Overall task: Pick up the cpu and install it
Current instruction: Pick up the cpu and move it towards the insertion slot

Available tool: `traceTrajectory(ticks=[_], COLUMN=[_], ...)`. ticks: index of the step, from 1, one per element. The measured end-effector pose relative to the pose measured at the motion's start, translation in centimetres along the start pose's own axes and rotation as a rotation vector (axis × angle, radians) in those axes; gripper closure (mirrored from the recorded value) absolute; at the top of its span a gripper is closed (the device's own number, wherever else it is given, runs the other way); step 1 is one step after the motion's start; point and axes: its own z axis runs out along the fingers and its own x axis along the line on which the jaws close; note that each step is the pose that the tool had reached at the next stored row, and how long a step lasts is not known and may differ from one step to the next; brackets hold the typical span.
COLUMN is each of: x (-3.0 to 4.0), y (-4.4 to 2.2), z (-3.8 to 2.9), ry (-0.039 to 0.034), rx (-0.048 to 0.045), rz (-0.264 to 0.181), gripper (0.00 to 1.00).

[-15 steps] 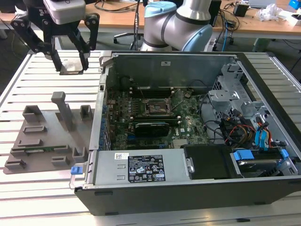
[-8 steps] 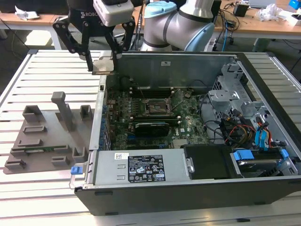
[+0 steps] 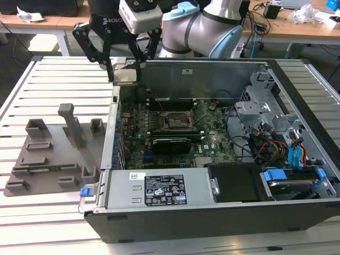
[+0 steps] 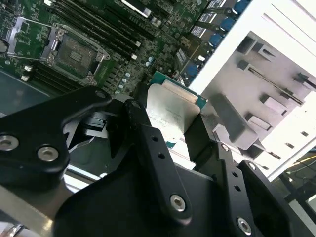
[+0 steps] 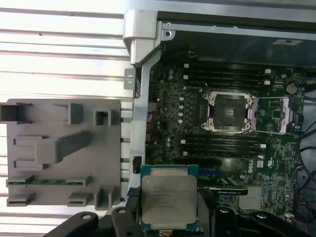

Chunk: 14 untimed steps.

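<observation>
Gripper [image 3: 125,73] clamped on the cpu [image 5: 169,197], lid up; I'm holding it level over the case [image 3: 212,74] corner, I reckon to match the open socket [image 5: 229,112].

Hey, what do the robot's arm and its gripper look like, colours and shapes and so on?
The arm is rounded silver-grey tubing with pale blue joint caps. The gripper has a black body and black jointed linkage fingers with silver screws.
</observation>
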Motion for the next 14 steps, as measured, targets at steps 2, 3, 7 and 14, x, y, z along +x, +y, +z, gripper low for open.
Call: traceTrajectory(ticks=[2, 3, 7, 14], x=[-0.94, -1.21, -2.65, -5.22], y=[0.18, 0.24, 0.49, 0.81], z=[0.34, 0.45, 0.97, 1.79], ry=[0.0021, 0.0028, 0.0056, 0.0083], rx=[-0.0001, -0.0001, -0.0001, 0.0000], rz=[0.000, 0.000, 0.000, 0.000], gripper=[0.45, 0.45, 0.45, 0.45])
